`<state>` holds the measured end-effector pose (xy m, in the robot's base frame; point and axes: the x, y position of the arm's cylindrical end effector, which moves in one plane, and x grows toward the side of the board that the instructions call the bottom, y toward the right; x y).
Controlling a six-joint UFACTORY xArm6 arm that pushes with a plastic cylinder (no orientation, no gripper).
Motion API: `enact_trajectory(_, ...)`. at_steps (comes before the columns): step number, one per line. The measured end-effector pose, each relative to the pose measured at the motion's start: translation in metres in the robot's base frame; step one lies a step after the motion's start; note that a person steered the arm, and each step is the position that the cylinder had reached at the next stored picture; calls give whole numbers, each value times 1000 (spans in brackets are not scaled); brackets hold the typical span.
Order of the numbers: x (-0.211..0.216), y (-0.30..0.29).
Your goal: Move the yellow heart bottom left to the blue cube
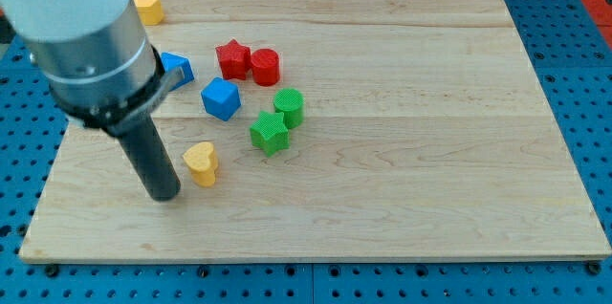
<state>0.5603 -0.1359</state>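
Note:
The yellow heart [201, 162] lies on the wooden board at the lower left. The blue cube [221, 99] sits above and a little right of it, with a gap between them. My tip [164, 195] rests on the board just left of and slightly below the yellow heart, close to it but apart. The dark rod rises from the tip toward the view's upper left into the grey arm body.
A second blue block [177, 68] is partly hidden behind the arm. A red star [232, 58] and a red cylinder [265, 66] sit above the cube. A green star [270, 133] and a green cylinder [290, 108] lie to its right. A yellow block [147, 7] sits at the top left corner.

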Motion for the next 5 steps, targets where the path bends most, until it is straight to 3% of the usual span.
enact_trajectory(1,-10,62)
enact_trajectory(2,-70,11)
enact_trajectory(3,-61,-8)
enact_trajectory(4,-3,9)
enact_trajectory(5,-36,-38)
